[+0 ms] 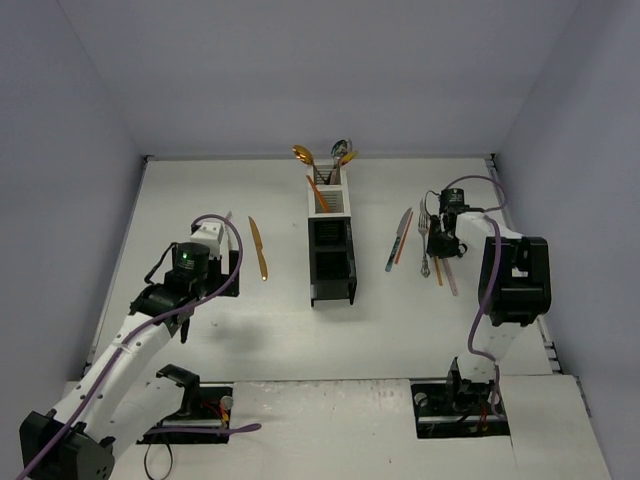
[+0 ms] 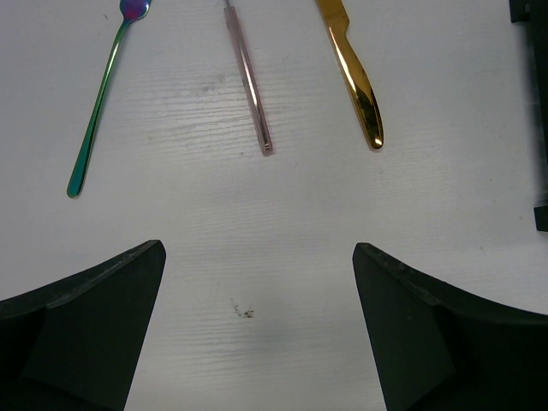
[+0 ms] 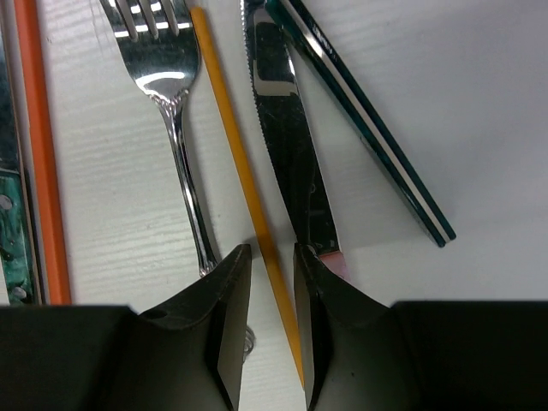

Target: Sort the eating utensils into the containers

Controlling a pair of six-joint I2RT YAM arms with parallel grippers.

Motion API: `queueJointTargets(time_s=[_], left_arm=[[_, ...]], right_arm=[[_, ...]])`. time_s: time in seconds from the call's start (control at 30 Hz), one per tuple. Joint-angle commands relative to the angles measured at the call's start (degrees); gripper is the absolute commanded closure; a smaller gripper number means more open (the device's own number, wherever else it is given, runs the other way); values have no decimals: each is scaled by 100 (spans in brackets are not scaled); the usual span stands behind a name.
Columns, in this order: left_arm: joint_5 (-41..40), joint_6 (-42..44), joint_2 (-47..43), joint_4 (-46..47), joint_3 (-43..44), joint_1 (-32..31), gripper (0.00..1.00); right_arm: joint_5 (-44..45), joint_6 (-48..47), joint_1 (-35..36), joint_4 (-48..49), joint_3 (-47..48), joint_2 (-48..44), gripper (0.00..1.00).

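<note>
The containers [image 1: 331, 262] stand mid-table: the two white bins at the back hold gold, silver and orange utensils [image 1: 325, 165]. My left gripper [image 1: 215, 236] [image 2: 257, 248] is open over bare table, just short of a teal spoon [image 2: 98, 103], a pink handle [image 2: 248, 81] and a gold knife [image 2: 353, 77] [image 1: 259, 248]. My right gripper [image 1: 440, 238] [image 3: 272, 250] is down in a cluster of utensils. Its jaws stand narrowly apart astride a thin yellow-orange handle [image 3: 231, 145], with a gap showing on each side. A silver fork [image 3: 175, 111] and a silver knife [image 3: 287, 128] flank it.
A teal-and-white handle [image 3: 368, 128] lies right of the silver knife, an orange handle [image 3: 43, 171] left of the fork. A pink end [image 3: 338, 261] peeks out by the right finger. More utensils [image 1: 399, 240] lie between the right gripper and the bins. Walls enclose the table.
</note>
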Motion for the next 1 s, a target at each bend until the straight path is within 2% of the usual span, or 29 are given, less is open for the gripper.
queueJointTargets(time_s=[0.0,0.17,0.33,0.37,0.6,0.77,0.97], left_arm=[[-83,-10,-39,185,284,32,10],[-102,-3,-32,182,284,32,10],[-152,-9,-80,159,285,32,10],[-161,-3,-83,165,284,32,10],[-163,-10,-56,184,301,32,10],[-217,7,-119,213,275,41,10],[-236,7,-130,211,275,42,10]], right_arm=[[257,-142,40,-135,199,315,76],[265,-206,32,-252,373,540,81],[185,-246,181,-267,395,482,99],[172,-255,181,-288,395,428,100],[292,-301,327,-496,629,-289,100],[430,-395,854,-521,1293,-1128,100],[210,-937,1703,-175,2412,-1527,100]])
